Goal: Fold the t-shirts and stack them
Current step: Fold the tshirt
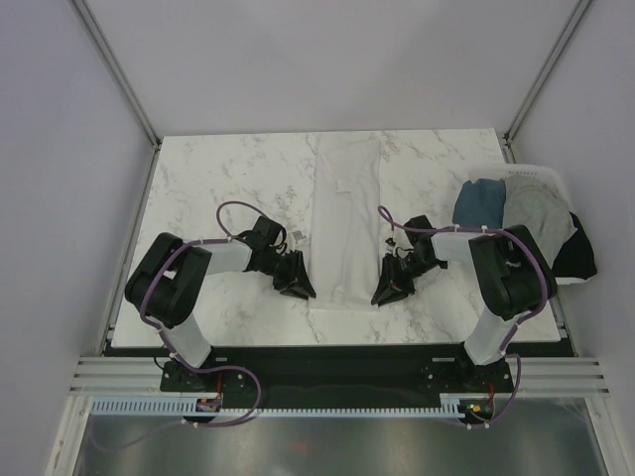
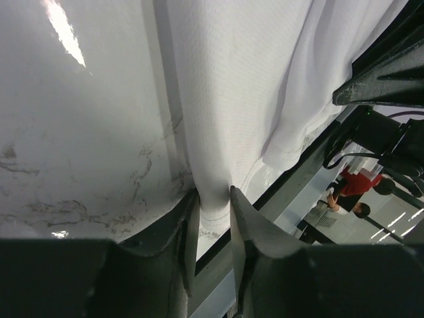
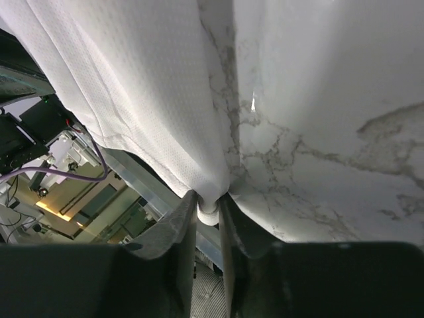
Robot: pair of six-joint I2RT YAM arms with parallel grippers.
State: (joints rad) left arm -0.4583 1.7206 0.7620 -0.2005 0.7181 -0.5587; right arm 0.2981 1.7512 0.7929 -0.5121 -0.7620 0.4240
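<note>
You are holding the plain white thin-cloth t-shirt [image 1: 345, 218], which is lying as a long strip in the middle of the grey-veined white marble worktop [image 1: 223, 174]. At its 6 o'clock hem the left fingers [image 2: 187, 222] are pinching one corner and the right fingers [image 3: 180, 228] the other. I judge the crosswise fold is starting. Next you are needing to lift both corners together toward 12 o'clock, keeping the hem level. The teal-blue shirt [image 1: 478, 201], light grey shirt [image 1: 536, 213] and black shirt [image 1: 577, 256] are waiting at 3 o'clock.
</note>
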